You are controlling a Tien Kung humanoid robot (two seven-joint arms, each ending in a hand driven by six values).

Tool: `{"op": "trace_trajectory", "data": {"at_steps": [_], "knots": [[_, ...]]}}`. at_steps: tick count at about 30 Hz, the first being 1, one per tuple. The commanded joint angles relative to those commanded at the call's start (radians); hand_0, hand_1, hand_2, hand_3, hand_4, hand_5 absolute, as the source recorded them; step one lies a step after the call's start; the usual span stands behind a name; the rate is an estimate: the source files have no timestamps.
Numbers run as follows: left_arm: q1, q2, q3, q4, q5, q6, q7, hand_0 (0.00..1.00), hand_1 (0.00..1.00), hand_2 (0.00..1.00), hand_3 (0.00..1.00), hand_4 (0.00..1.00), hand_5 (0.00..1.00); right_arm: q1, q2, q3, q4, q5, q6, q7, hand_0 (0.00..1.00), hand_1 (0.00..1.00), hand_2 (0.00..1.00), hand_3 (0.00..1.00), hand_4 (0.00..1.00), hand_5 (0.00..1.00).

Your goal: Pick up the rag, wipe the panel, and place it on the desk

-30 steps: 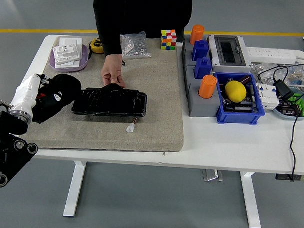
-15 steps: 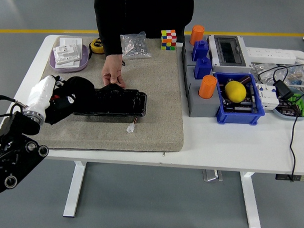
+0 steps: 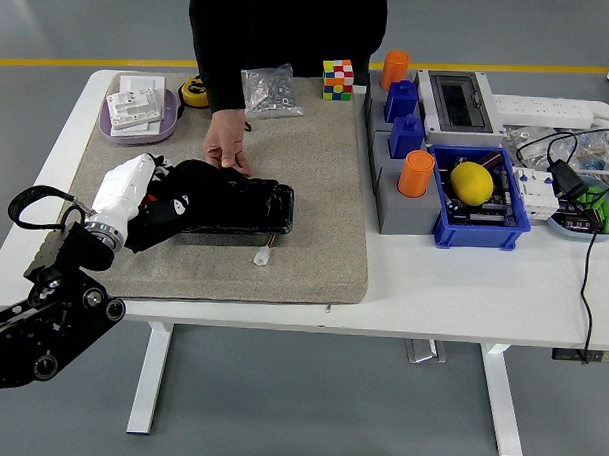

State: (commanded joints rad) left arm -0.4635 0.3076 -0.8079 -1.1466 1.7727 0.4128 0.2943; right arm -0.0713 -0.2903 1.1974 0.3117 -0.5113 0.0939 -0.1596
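A glossy black panel (image 3: 247, 207) lies on the tan mat (image 3: 314, 228) at centre left. My left hand (image 3: 151, 196) is shut on a black rag (image 3: 189, 184) and presses it on the panel's left part. A person's hand (image 3: 226, 150) rests on the panel's far edge and holds it. My right arm is out of view.
A small white connector (image 3: 262, 256) lies on the mat in front of the panel. A purple tray with white boxes (image 3: 140, 112), a bag of screws (image 3: 268, 92) and a colour cube (image 3: 337, 78) stand at the back. Grey and blue bins (image 3: 441, 183) stand at the right.
My left hand has moved right with the black rag, from beside the panel's left end onto the panel. The person's hand has stayed on the far edge.
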Motion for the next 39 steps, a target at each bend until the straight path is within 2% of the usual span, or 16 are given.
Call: {"op": "trace_trajectory", "data": {"at_steps": [9,18,39], "knots": [[-0.047,-0.025,0.071,0.013,-0.005,-0.004,0.005,0.264,0.157,0.448,0.343,0.002,0.002,0.003,-0.001,0.004,-0.003,-0.004,0.005,-0.001,0.733,0.614,0.693,0.612,0.998,0.559],[-0.084,-0.061,0.140,0.024,-0.028,-0.005,0.005,0.262,0.157,0.448,0.345,0.002,0.002,0.006,-0.004,0.000,-0.003,-0.004,0.006,-0.003,0.733,0.614,0.693,0.611,0.998,0.559],[-0.152,-0.103,0.246,0.009,-0.045,-0.009,0.012,0.260,0.157,0.448,0.347,0.002,0.002,0.013,-0.008,-0.021,-0.005,0.004,0.006,-0.002,0.731,0.614,0.693,0.611,0.998,0.560]]}}
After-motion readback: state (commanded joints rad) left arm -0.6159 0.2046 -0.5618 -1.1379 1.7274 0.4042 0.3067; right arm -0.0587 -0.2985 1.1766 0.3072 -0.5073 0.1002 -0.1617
